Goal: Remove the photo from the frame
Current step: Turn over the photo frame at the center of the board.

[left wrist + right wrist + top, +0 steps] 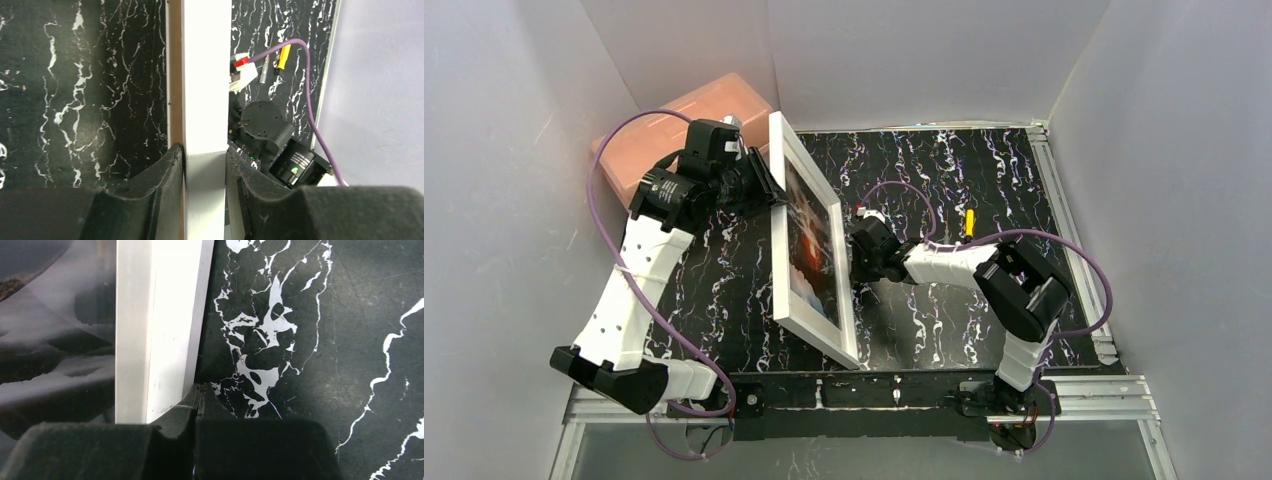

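The frame (782,262) is standing on its long edge near the middle of the black marbled table (944,310), leaning a little, with its front facing the right arm and its brown back facing the left arm. The left gripper (764,188) is gripping the far upper edge of the frame; in the left wrist view its two fingers (165,172) are pressing on both sides of the white border. The right gripper (856,255) is sitting just in front of the frame, and in the right wrist view its jaws are fully closed with nothing visible between them, right beside the white border (155,330). The photo (809,245) is lying inside the frame within the white border, its orange glow showing. So I judge the task is only beginning: the frame is being held upright, but the back is not opened and the photo is not yet out. Behind the frame a pink plastic box (686,125) is standing.
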You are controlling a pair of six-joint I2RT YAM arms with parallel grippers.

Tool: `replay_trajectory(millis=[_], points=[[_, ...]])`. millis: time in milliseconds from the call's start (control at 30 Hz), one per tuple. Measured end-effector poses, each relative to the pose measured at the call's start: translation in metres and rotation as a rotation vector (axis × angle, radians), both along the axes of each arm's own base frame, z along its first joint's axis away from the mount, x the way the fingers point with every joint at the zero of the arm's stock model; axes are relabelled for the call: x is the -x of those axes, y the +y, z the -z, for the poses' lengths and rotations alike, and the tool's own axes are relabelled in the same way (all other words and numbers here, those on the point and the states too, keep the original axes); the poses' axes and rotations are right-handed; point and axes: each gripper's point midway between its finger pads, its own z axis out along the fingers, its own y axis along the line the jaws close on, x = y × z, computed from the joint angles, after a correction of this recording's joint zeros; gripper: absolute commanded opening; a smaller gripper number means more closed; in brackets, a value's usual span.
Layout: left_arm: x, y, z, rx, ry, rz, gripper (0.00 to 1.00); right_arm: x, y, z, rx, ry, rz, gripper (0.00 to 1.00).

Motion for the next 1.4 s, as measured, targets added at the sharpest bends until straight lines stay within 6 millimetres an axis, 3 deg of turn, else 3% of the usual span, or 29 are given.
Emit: replay_trajectory(millis=[167,300,433,733,900,1167,1400], points=[[-0.011,-0.016,-0.007,0.085,-0.035,0.003,0.51,0.0,0.011,0.0,-0.052,0.015,-0.028,0.01],[-0.021,-0.042,-0.028,0.224,-0.092,0.043,0.67,0.004,0.028,-0.001,-0.126,0.036,-0.074,0.01],[-0.021,-0.061,-0.036,0.305,-0.105,0.082,0.7,0.008,0.034,-0.001,-0.155,0.053,-0.096,0.01],[-0.005,-0.1,-0.029,0.373,-0.077,0.179,0.69,0.009,0.034,-0.002,-0.15,0.067,-0.096,0.01],[-0.005,-0.102,-0.014,0.36,-0.05,0.177,0.69,-0.002,0.021,-0.008,-0.163,0.056,-0.058,0.01],[-0.001,-0.108,0.002,0.363,-0.022,0.186,0.68,-0.019,0.01,-0.038,-0.234,0.012,-0.005,0.01],[0.002,-0.103,0.006,0.304,-0.047,0.205,0.95,-0.021,0.007,-0.057,-0.309,0.004,0.015,0.01]])
